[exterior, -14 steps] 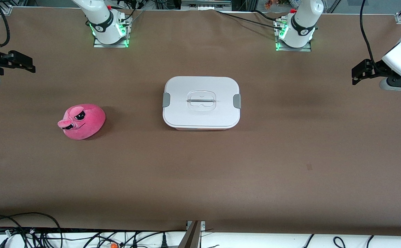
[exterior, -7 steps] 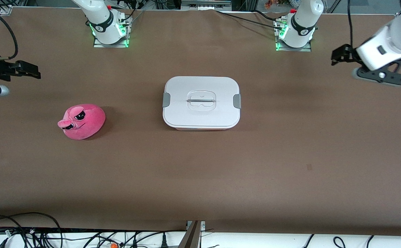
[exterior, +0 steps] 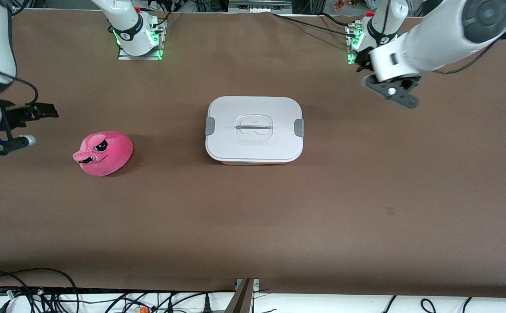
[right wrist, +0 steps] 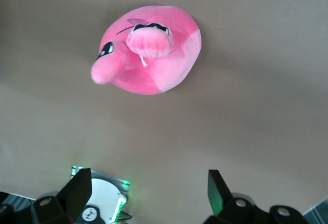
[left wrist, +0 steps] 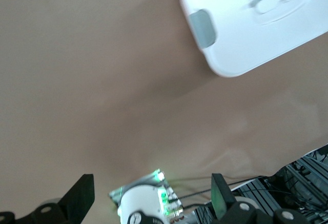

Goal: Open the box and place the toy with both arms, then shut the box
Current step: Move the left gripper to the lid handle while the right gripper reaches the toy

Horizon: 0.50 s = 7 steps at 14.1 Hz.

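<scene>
1. Both sets of jaws stand wide apart with nothing between them: the left gripper (left wrist: 151, 196) and the right gripper (right wrist: 146, 193) each show two spread fingers in their own wrist views.
2. The box (exterior: 254, 129) sits mid-bench, lid on, long axis running from one arm's end of the bench to the other, a grey clip (exterior: 299, 128) at each short end and its handle (exterior: 254, 127) lying along that axis.
3. The toy (exterior: 103, 153) lies toward the right arm's end, a little nearer the front camera than the box, snout pointing to that end's edge.
4. In the front view the left gripper (exterior: 363, 61) is mostly hidden by its own wrist, and the right arm is cut off at the picture's edge.
5. Since half a second ago, the left arm has swung in over the bench toward the box; the right gripper (exterior: 46, 111) has dropped closer to the toy. Box and toy haven't budged.
</scene>
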Tool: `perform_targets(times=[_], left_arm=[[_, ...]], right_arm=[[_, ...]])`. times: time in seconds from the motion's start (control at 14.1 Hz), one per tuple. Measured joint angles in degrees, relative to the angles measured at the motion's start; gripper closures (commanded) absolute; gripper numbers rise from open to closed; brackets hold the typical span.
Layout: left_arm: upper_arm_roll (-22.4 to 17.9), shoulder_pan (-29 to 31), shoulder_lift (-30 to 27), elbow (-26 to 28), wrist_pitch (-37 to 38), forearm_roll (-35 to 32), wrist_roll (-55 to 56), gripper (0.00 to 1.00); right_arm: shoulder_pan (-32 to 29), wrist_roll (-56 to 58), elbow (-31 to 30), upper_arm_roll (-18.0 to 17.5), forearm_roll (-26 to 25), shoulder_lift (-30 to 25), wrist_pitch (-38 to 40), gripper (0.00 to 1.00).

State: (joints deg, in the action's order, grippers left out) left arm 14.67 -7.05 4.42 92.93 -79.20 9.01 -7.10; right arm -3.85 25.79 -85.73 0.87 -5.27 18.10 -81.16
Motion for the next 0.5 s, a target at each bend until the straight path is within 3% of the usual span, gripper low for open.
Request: perform_targets(times=[0.28, 0.5], left_arm=[[2.95, -2.01, 7.34, 0.31, -9.75, 0.72, -10.67, 0.00], [4.86, -2.83, 13.39, 0.36, -14.83, 1.90, -21.50, 0.00]], right_arm=[[-0.11, 10.52, -1.01, -0.05, -0.02, 4.61, -2.60, 0.00], [-0.08, 15.05, -5.25, -0.07, -0.03, 5.54, -6.87, 0.00]])
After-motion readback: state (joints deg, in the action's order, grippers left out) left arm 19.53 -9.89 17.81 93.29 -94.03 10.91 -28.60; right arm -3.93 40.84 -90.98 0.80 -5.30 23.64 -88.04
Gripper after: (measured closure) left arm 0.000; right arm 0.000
